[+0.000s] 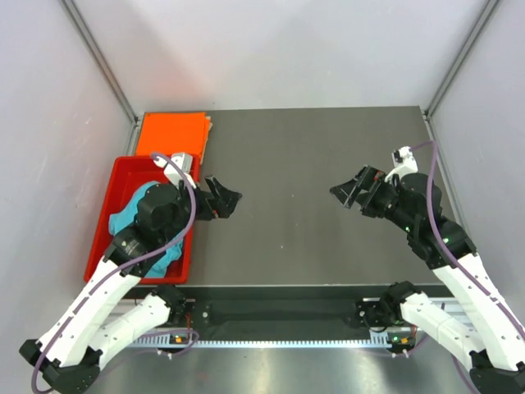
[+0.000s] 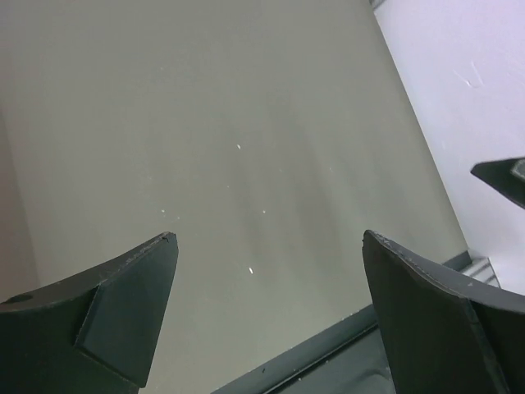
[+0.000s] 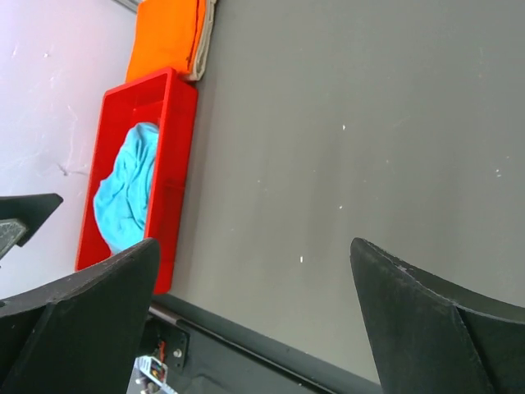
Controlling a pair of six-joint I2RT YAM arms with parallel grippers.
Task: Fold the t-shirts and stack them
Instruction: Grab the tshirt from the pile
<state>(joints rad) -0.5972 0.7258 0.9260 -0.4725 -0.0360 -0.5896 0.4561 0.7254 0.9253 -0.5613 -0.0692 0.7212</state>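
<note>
Two pincers hang wide and empty over the table (image 1: 287, 156): left gripper (image 1: 223, 199) just right of the red tray (image 1: 100, 234), right gripper (image 1: 349, 189) well apart. The turquoise t-shirt (image 1: 123, 217), seemingly crumpled, lies in that tray, stretched near-to-far, nearest the left arm; the orange t-shirt (image 1: 171, 134) sits folded beyond.

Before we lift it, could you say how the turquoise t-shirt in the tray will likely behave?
The turquoise t-shirt lies crumpled in the red tray, so it is probably floppy. It looks thin, so likely light. One pinch may lift it bunched.
</note>
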